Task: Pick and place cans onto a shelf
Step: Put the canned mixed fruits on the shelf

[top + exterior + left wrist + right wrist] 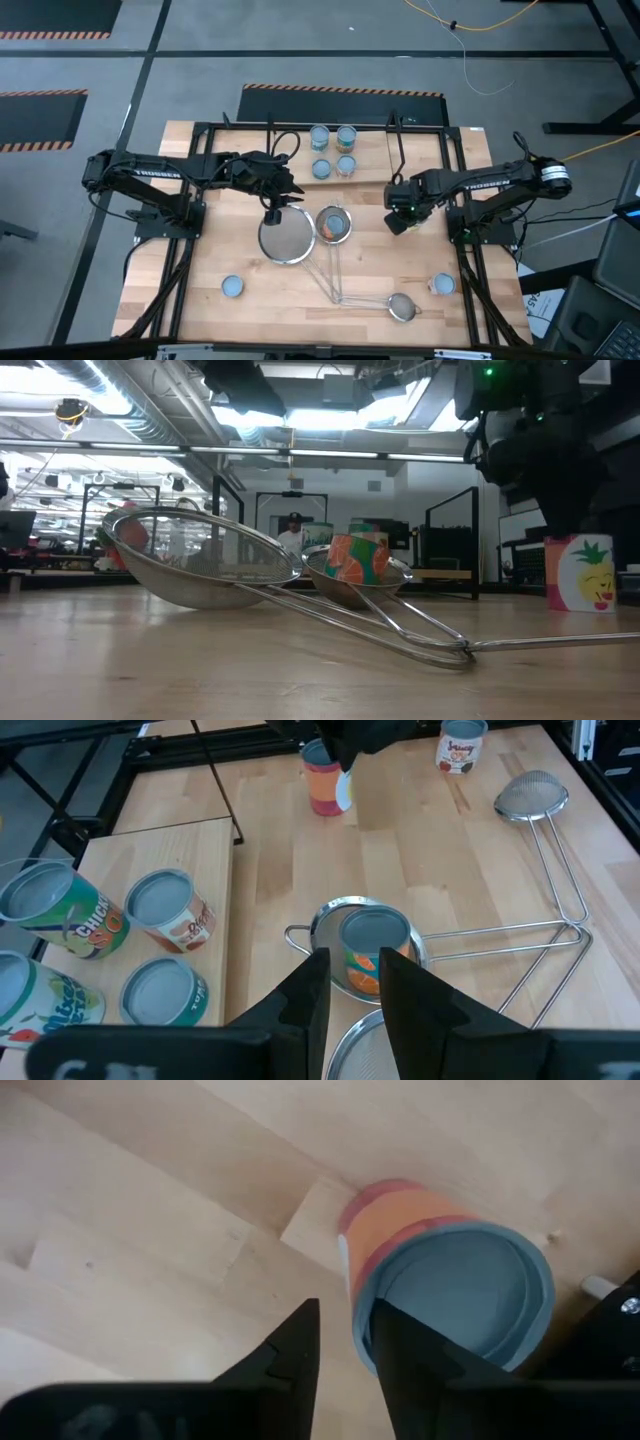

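An orange-and-pink can stands upright on the table at the right, also in the low view. My right gripper points down over it, open, its fingers on either side of the can's top rim. Several cans stand on the shelf at the table's far middle. Another can sits upright in a medium strainer. My left gripper hangs open above the strainers, holding nothing. My right gripper comes at the can from above, one finger over the blue-grey top and the other outside the wall, with the rim in the gap. Whether either finger touches the can, I cannot tell. The can stands on the table.
A large strainer lies under my left gripper, its long handle crossing the medium strainer's. A small strainer lies near the front right. Loose cans stand at the front left and front right. A black frame edges the table.
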Controlling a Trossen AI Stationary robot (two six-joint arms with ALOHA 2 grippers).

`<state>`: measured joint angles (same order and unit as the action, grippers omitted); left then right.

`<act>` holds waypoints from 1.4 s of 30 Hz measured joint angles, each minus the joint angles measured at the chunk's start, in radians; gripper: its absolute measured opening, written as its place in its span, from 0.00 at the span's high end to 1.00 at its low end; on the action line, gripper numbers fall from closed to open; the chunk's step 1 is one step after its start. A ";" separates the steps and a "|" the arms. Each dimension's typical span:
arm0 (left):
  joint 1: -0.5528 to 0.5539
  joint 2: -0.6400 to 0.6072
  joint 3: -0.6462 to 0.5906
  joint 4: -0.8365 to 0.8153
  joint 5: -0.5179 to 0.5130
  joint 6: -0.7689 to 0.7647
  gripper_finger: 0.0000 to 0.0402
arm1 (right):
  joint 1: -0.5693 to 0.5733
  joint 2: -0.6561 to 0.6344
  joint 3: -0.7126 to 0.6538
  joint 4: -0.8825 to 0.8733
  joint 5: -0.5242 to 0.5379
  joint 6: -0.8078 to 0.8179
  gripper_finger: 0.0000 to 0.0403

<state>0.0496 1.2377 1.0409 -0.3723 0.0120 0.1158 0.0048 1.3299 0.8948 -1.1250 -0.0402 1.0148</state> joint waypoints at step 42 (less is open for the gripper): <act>0.000 0.000 0.000 0.000 0.000 -0.005 0.80 | 0.001 -0.222 -0.071 -0.100 -0.031 -0.997 0.76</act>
<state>0.0497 1.2377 1.0409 -0.3725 0.0121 0.1109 0.0055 1.1076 0.8238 -1.2255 -0.0711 0.0174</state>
